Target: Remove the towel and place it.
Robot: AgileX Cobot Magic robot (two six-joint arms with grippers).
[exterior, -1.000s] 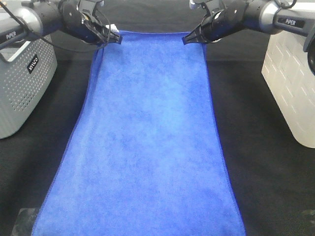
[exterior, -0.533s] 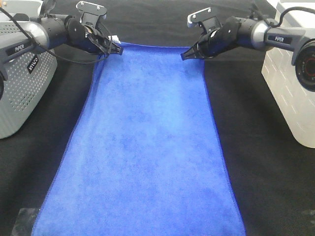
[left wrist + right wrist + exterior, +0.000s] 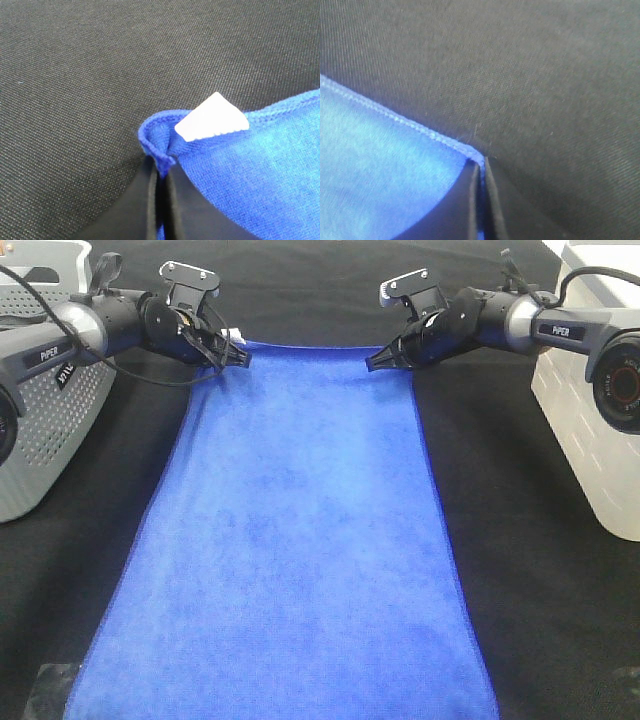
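The royal-blue towel (image 3: 300, 540) lies stretched out lengthwise on the black table, from the far middle to the near edge. My left gripper (image 3: 240, 356) is shut on its far left corner, where the small white tag (image 3: 212, 123) shows in the left wrist view, with blue cloth (image 3: 260, 165) pinched between the fingers. My right gripper (image 3: 376, 362) is shut on the far right corner; the right wrist view shows the stitched edge (image 3: 400, 120) running into the closed fingers. Both corners are low, close to the table.
A grey perforated basket (image 3: 40, 410) stands at the left edge. A white basket (image 3: 595, 410) stands at the right edge. Black table cloth (image 3: 540, 580) surrounds the towel on both sides.
Both grippers have moved almost straight down with the far corners, so the towel's far edge now sits lower. Both stay shut on the towel.
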